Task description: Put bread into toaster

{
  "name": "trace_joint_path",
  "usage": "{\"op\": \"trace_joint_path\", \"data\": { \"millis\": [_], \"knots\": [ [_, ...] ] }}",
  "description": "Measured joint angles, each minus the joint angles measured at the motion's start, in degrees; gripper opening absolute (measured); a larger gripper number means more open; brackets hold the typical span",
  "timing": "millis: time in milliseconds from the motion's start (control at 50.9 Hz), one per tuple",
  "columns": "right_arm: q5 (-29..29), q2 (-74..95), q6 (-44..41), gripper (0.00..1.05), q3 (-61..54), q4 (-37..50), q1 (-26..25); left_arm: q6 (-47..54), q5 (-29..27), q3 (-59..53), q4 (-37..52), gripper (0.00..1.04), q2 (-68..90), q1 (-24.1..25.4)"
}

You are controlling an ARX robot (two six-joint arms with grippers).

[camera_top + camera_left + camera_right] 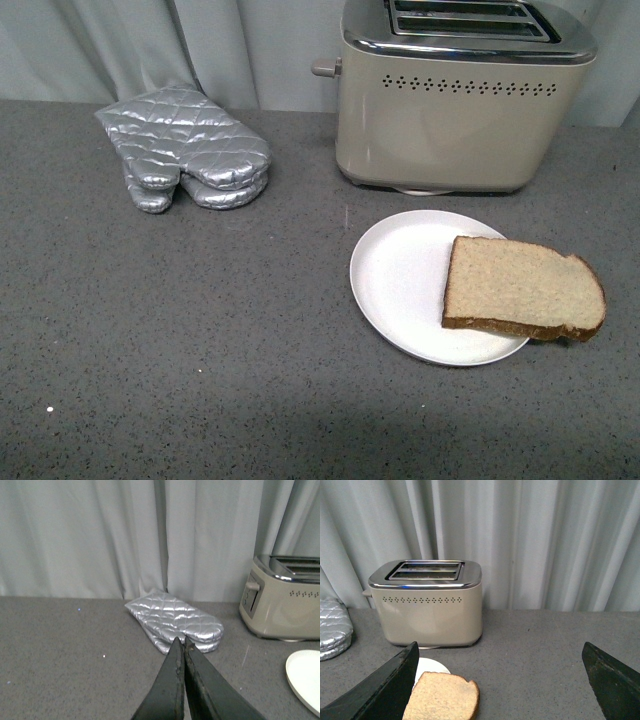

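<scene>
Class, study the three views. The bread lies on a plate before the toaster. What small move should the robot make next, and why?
Probably lower the right gripper toward the bread. Its jaws stand wide open with the slice close ahead, lying flat and overhanging the plate on the robot's right. The left gripper is shut, over by the oven mitt.

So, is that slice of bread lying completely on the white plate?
No, one end of the bread hangs out past the rim of the plate.
</scene>
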Motion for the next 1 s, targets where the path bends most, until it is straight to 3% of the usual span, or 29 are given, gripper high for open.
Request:
{"op": "trace_joint_path", "data": {
  "millis": [177, 295, 433, 531, 649, 826, 1003],
  "knots": [
    [0.0, 0.0, 0.0, 0.95, 0.0, 0.0, 0.0, 0.0, 0.0, 0.0, -0.2, 0.07, -0.1, 0.0],
    [0.0, 0.0, 0.0, 0.95, 0.0, 0.0, 0.0, 0.0, 0.0, 0.0, -0.1, 0.26, -0.1, 0.0],
    [0.0, 0.0, 0.0, 0.95, 0.0, 0.0, 0.0, 0.0, 0.0, 0.0, -0.2, 0.59, -0.1, 0.0],
    [1.4, 4.2, -8.4, 0.95, 1.6, -3.9, -0.1, 0.0, 0.0, 0.0, -0.2, 0.77, -0.1, 0.0],
    [-2.7, 17.2, -11.5, 0.95, 3.7, 1.7, -3.4, 0.0, 0.0, 0.0, -0.2, 0.98, -0.1, 0.0],
    [-7.1, 44.4, -9.4, 0.95, 10.2, 13.3, -7.8, 0.1, 0.0, 0.0, -0.2, 0.98, -0.2, 0.0],
    [-13.4, 70.2, -4.4, 0.95, 19.9, 13.0, -10.5, 0.1, 0.0, 0.0, -0.2, 0.98, -0.2, 0.0]
  ]
}}
